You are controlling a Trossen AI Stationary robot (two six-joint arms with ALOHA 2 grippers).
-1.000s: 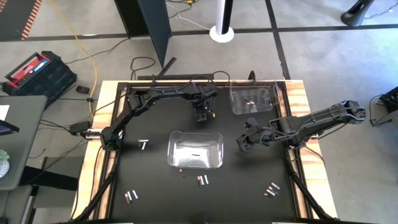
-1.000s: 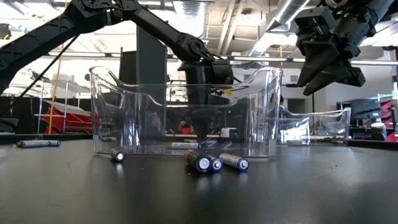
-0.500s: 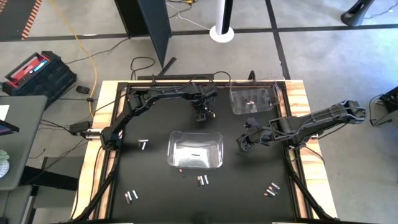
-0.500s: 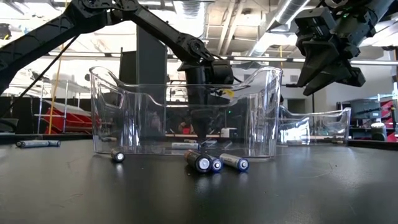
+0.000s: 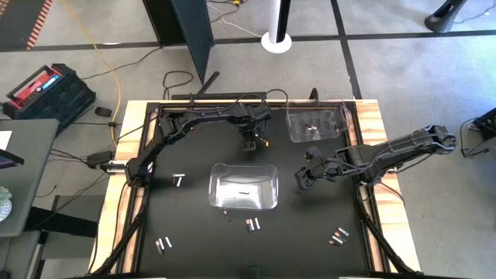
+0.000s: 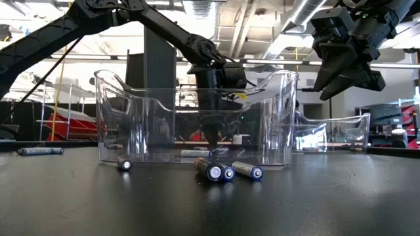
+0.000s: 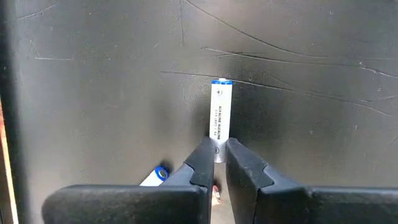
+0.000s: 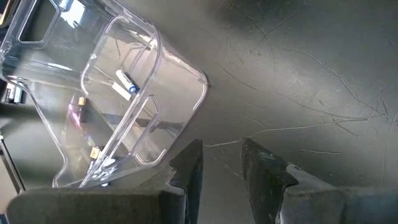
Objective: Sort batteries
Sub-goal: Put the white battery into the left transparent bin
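— White-sleeved battery (image 7: pixel 219 118) lies flat on the black bench (image 5: pixel 186 213), near the far edge, and the left gripper (image 7: pixel 216 163) stands over its near end. The fingers (image 7: pixel 200 167) are pressed together at that end; whether they actually pinch the cell, I cannot tell.

— Any others close to it?

— A second white cell with a blue tip (image 7: pixel 153 177) lies just beside those fingers. More batteries are scattered elsewhere: two by the left edge (image 5: pixel 178 180), three near the front left corner (image 5: pixel 163 244), about four near the front right corner (image 5: pixel 339 235), and a few just in front of the middle bin (image 6: pixel 226 171).

— And in the bins?

— The clear bin in the middle of the bench (image 5: pixel 243 186) holds one cell (image 5: pixel 242 191) lying on its floor. The second clear bin (image 5: pixel 314 123), at the far edge toward the right, holds a few, one white with a blue tip (image 8: pixel 126 82).

— Where is the other arm?

— The right gripper (image 5: pixel 303 177) hangs above bare bench between the middle bin and the right edge, its fingers (image 8: pixel 188 167) spread partway and holding nothing.
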